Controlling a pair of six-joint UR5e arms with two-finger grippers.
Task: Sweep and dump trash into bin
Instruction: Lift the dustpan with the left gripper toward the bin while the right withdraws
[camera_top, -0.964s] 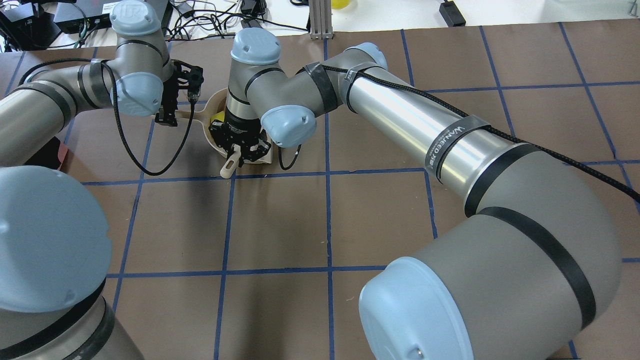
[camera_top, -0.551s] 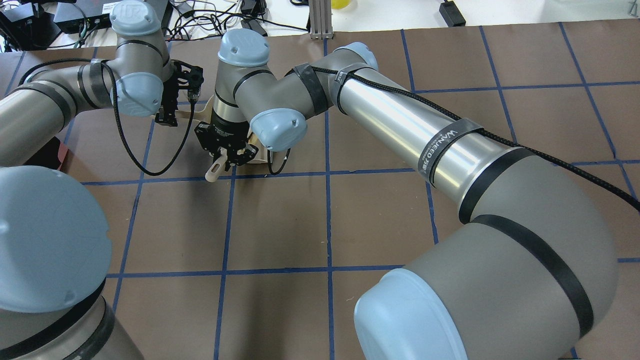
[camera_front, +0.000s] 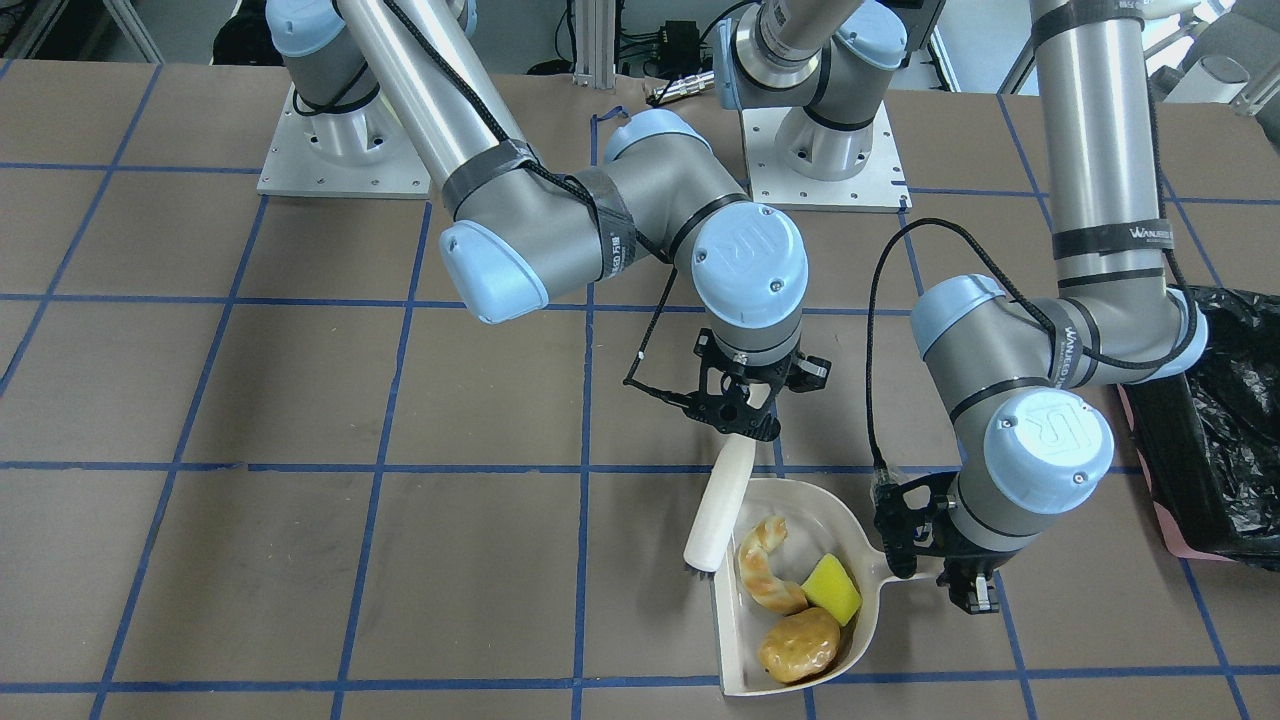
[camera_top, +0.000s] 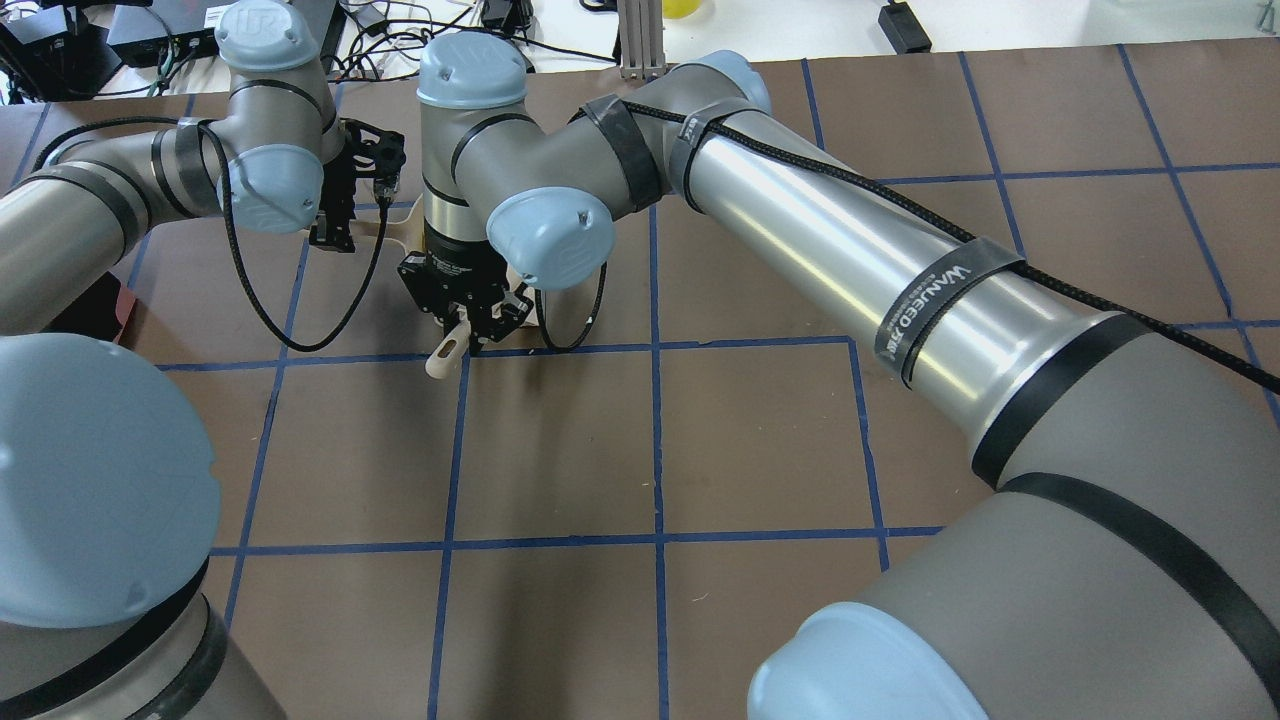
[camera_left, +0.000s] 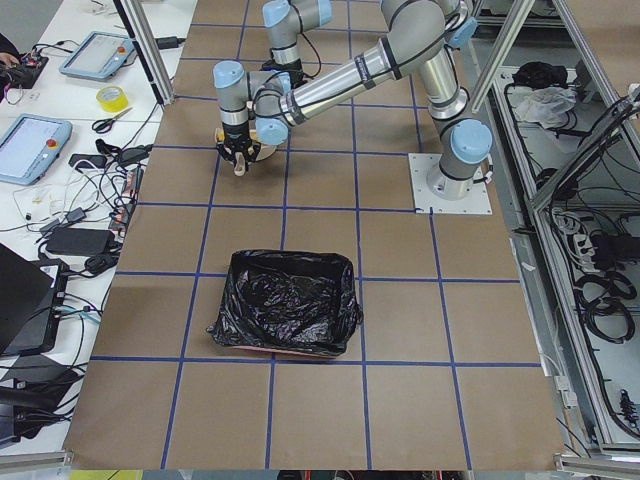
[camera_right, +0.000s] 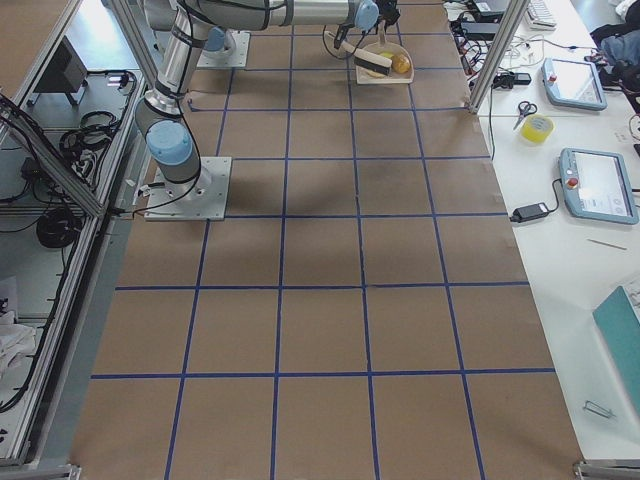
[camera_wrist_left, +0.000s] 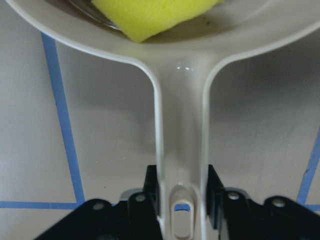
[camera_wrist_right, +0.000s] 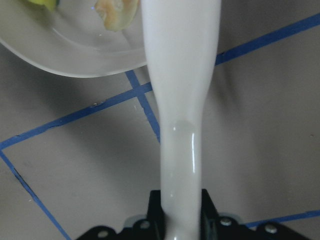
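Two closures logged: left gripper (camera_wrist_left: 181, 195) tight on dustpan (camera_front: 790, 492) handle, lower right; right gripper (camera_front: 742, 425) tight on brush (camera_front: 718, 505), centre. Inside dustpan: trash (croissant (camera_front: 765, 578), potato (camera_front: 798, 646), sponge (camera_front: 833, 588)). At right edge, beyond left gripper: bin (camera_front: 1228, 440); dustpan mouth facing away, leftward. Judged left arm nearer.

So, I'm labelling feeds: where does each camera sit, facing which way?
Front-facing: opposite the robot, looking down; left arm, right arm, beige plastic dustpan.
Overhead: behind the shoulders, looking forward-down; both arms.
Exterior left: robot's left side; black-bagged pink bin near, arms far.
Exterior right: opposite side; arms at top.
Left wrist: along dustpan handle; left pincer.
Right wrist: along white plastic brush; right pincer.
Wrist views share the dustpan's rim.
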